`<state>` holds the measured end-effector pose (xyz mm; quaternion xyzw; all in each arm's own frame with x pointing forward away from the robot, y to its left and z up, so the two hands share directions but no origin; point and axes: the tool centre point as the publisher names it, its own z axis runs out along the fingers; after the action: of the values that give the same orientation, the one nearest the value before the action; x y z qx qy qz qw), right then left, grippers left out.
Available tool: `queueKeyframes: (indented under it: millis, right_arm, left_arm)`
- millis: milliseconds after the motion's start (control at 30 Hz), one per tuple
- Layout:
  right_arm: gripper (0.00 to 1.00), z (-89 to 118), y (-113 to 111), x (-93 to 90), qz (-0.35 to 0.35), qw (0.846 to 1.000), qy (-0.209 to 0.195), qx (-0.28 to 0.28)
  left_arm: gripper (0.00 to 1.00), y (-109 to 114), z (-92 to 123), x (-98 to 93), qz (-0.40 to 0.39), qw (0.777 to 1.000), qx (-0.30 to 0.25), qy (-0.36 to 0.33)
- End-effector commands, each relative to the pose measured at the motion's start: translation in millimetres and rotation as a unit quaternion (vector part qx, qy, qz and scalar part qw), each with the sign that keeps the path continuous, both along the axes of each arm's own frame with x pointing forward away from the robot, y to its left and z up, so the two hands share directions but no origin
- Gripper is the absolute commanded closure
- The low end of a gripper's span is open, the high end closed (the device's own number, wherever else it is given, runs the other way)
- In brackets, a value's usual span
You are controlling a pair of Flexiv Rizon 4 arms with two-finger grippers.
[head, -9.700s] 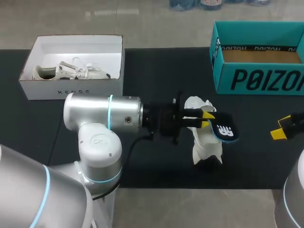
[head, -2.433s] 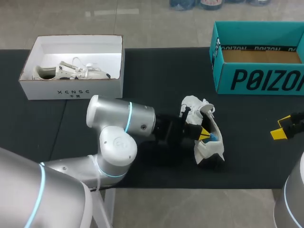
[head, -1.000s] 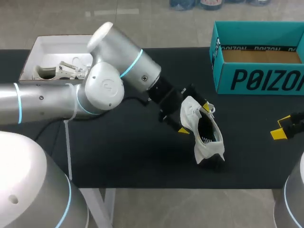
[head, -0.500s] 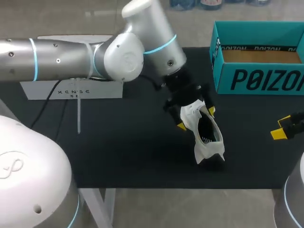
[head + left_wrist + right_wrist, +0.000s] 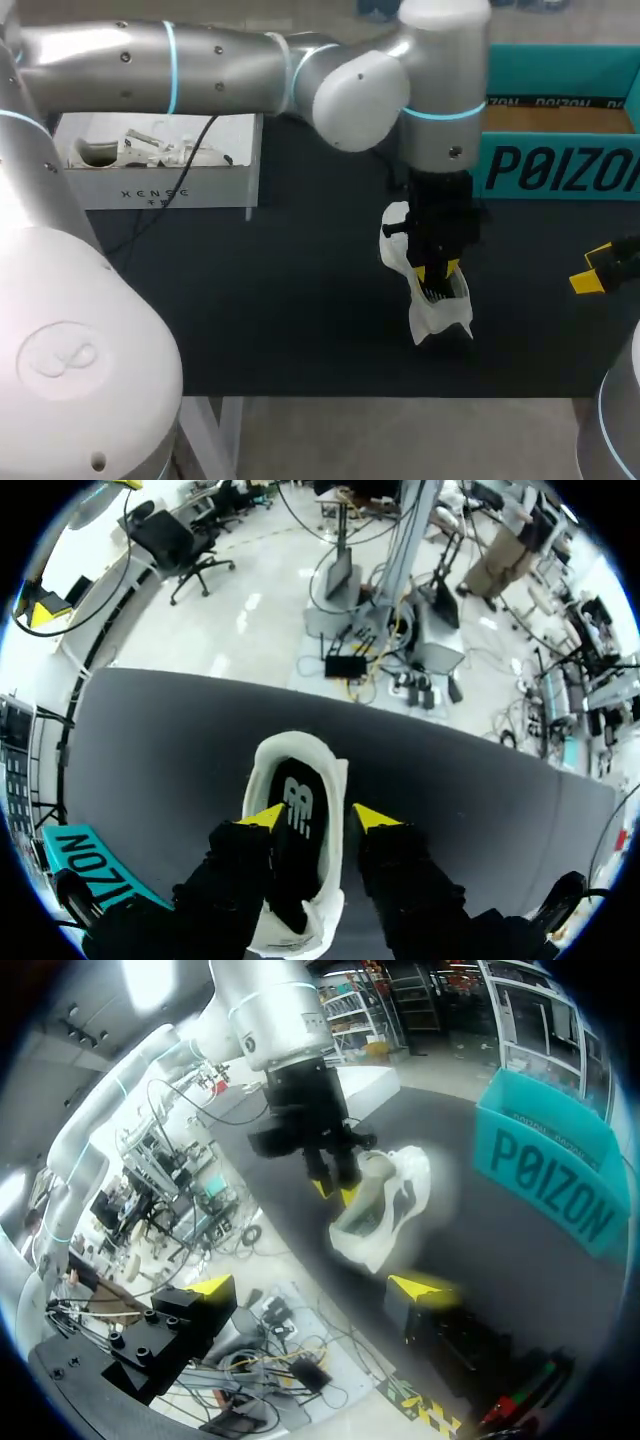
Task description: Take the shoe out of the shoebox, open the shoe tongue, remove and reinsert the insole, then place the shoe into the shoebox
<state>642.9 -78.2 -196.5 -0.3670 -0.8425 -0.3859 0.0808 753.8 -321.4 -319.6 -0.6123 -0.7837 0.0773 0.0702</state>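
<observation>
A white shoe lies on the black table right of centre, its opening up and a black insole inside. My left arm reaches across from the left. Its gripper points straight down onto the shoe. In the left wrist view the left gripper hovers over the shoe, its yellow tips still closing above the opening. The right wrist view shows that left gripper at the shoe. My right gripper waits open at the table's right edge, well apart from the shoe, with nothing between its fingers.
The teal shoebox stands open at the back right, just behind the shoe. A white box holding another white shoe stands at the back left. The left arm's links span the table's back, above the white box.
My left arm has swung from the shoe's left side to above it, turning the gripper downward. Its fingers are closing in from wide open above the shoe's opening. The right arm kept still.
</observation>
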Motion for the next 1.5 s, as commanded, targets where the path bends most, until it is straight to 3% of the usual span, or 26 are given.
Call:
queueKeyframes:
  millis: [33, 567, 1000, 1367, 1500]
  right_arm:
    - [0.00, 2, -1, -12.6, -0.015, 1.000, -0.012, -0.010]
    - [0.00, 2, -1, -12.6, -0.015, 1.000, -0.012, -0.010]
    - [0.00, 2, -1, -12.6, -0.015, 1.000, -0.012, -0.010]
    - [0.00, 2, -1, -12.6, -0.015, 1.000, -0.012, -0.010]
    - [0.00, 2, -1, -12.6, -0.015, 1.000, -0.012, -0.010]
  left_arm:
    - [1.00, -5, -3, -6.5, -0.042, 0.968, 0.245, 0.015]
    - [1.00, 24, -13, -5.2, 0.046, 0.988, 0.137, -0.063]
    - [1.00, -7, -51, -3.6, -0.017, 0.985, 0.086, -0.151]
    - [1.00, -12, -109, 13.3, 0.008, 0.992, 0.079, -0.093]
    - [1.00, -10, -106, 14.7, 0.018, 0.993, 0.074, -0.089]
